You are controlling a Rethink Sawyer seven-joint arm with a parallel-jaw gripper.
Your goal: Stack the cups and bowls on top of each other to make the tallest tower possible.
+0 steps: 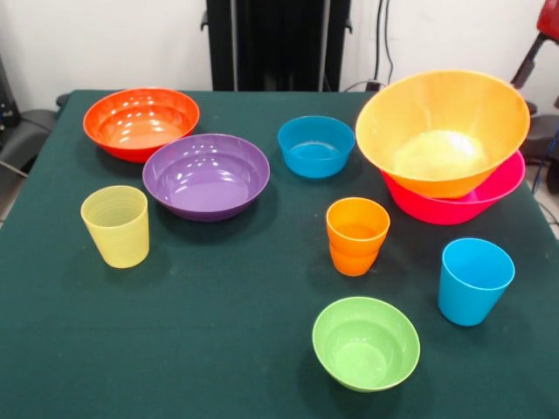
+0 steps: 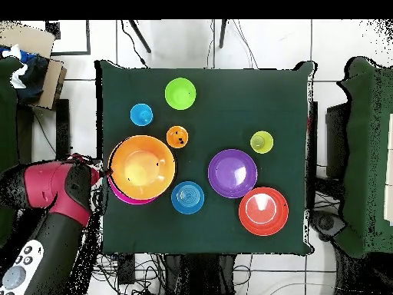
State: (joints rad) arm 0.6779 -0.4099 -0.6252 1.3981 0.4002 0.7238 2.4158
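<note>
The large orange bowl [image 1: 441,131] [image 2: 142,167] sits tilted inside the hot pink bowl [image 1: 493,194] [image 2: 121,197], forming a low tower at the table's edge. Standing loose on the cloth are the purple bowl [image 1: 206,175] [image 2: 232,173], red-orange bowl [image 1: 141,122] [image 2: 263,210], blue bowl [image 1: 316,146] [image 2: 187,197] and lime green bowl [image 1: 366,342] [image 2: 180,94]. The ribbed pale yellow cup [image 1: 115,225] [image 2: 262,142], orange cup [image 1: 356,236] [image 2: 177,137] and sky blue cup [image 1: 474,280] [image 2: 141,114] are upright. My gripper [image 2: 90,175] hangs off the table beside the pink bowl, empty, whether open or closed unreadable.
The red and black arm [image 2: 52,192] lies outside the table's edge in the overhead view, and a red piece of it [image 1: 548,17] shows at the front view's top right. The dark green cloth [image 1: 218,332] covers the table. Cardboard boxes [image 2: 34,65] stand off the table.
</note>
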